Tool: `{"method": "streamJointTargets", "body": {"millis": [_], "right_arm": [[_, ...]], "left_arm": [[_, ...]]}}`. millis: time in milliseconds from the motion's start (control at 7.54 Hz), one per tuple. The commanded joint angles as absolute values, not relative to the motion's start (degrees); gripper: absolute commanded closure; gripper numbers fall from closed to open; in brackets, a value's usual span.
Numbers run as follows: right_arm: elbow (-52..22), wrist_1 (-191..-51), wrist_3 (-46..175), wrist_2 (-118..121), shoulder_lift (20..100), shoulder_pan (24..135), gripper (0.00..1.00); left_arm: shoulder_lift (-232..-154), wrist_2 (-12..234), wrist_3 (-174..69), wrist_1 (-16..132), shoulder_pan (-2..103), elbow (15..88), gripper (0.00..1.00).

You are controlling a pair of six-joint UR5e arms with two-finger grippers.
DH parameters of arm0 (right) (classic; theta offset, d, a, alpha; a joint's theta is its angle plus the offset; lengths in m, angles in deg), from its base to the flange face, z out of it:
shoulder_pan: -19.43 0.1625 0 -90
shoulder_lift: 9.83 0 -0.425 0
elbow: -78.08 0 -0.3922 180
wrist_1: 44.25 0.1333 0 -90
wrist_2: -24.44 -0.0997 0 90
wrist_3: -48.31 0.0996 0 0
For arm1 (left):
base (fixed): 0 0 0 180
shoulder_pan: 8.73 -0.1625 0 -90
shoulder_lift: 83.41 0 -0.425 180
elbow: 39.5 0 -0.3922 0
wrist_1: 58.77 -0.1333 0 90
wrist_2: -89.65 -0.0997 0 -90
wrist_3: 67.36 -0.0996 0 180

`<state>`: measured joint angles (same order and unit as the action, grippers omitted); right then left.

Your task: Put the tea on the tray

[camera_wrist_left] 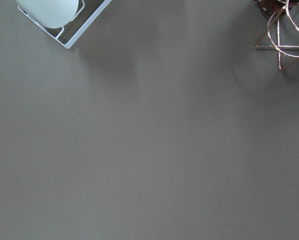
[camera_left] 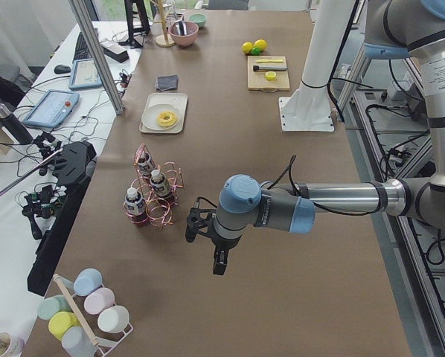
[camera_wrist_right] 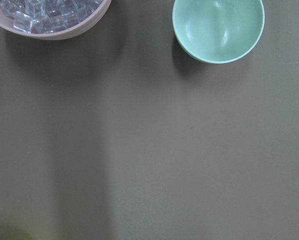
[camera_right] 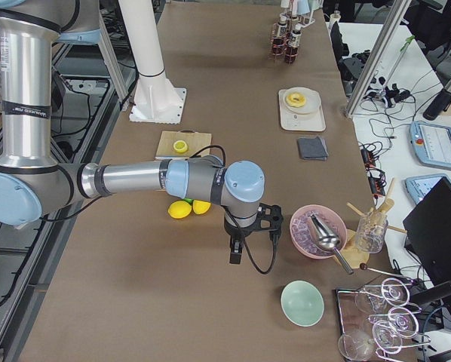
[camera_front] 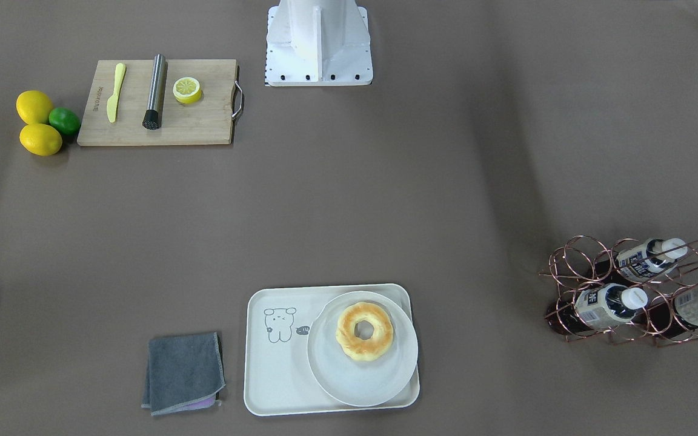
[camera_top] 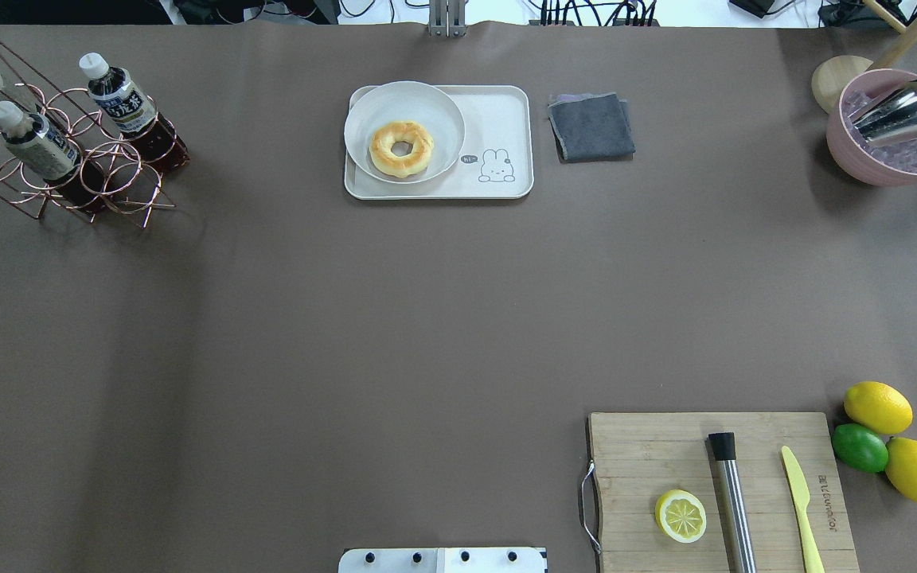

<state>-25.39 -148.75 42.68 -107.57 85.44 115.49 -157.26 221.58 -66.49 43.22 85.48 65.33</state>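
The tea [camera_front: 606, 303] is a small bottle of dark drink with a white cap and a white and dark-blue label. It lies in a copper wire rack [camera_front: 573, 260] with two other bottles, at the overhead view's far left [camera_top: 120, 99]. The cream tray [camera_front: 276, 363] with a cartoon drawing holds a round white plate [camera_front: 361, 375] with a doughnut [camera_front: 364, 331]; it also shows in the overhead view [camera_top: 502, 119]. My left gripper [camera_left: 219, 264] hangs above bare table near the rack. My right gripper [camera_right: 235, 253] hangs near a pink bowl. I cannot tell whether either is open or shut.
A grey cloth [camera_front: 184, 372] lies beside the tray. A wooden cutting board [camera_front: 203, 130] carries a knife, a steel muddler and a half lemon; two lemons and a lime [camera_front: 64, 120] lie beside it. A pink ice bowl [camera_top: 896, 131] and a green bowl [camera_wrist_right: 218, 28] stand at the right end.
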Motion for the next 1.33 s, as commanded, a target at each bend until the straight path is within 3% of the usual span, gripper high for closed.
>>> {"method": "streamJointTargets", "body": {"millis": [0, 1194], "right_arm": [[-25.45, -148.75, 42.60, -107.57, 85.53, 115.49, 0.00], [-25.71, -145.15, 42.68, -107.57, 86.58, 115.49, 0.00]], "left_arm": [[-157.24, 222.18, -66.40, 43.27, 85.48, 65.79, 0.02], [-160.13, 224.12, -65.61, 44.06, 85.48, 61.77, 0.02]]}}
